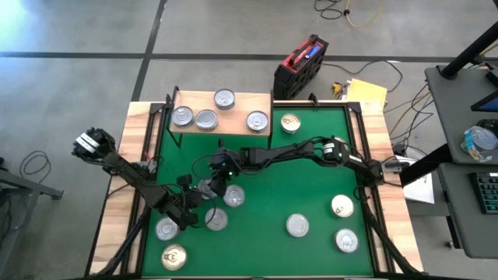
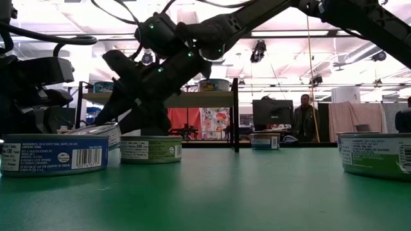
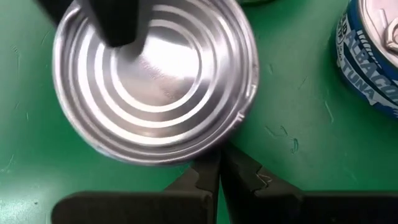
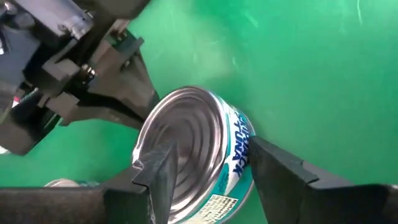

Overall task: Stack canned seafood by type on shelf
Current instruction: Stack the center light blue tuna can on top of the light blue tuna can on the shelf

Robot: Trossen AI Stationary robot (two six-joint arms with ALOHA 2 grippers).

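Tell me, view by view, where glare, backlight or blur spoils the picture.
High view: bright patch washes out the floor at top left. Low view: ceiling lights backlight the arms into silhouettes, and the near blue-labelled tin is soft. Left wrist view: glare on the silver tin. Right wrist view: the tilted tin and green mat are blurred.

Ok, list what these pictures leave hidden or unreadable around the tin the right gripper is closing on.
- Silver-topped teal-sided tin: tilted between the right gripper fingers; the right wrist view doesn't show whether it is lifted or touching the green mat.
- In the high view the dark arms cover that tin.
- Its label is cut off by a finger.
- Left gripper: shut beside a silver ridged tin; contact unclear.
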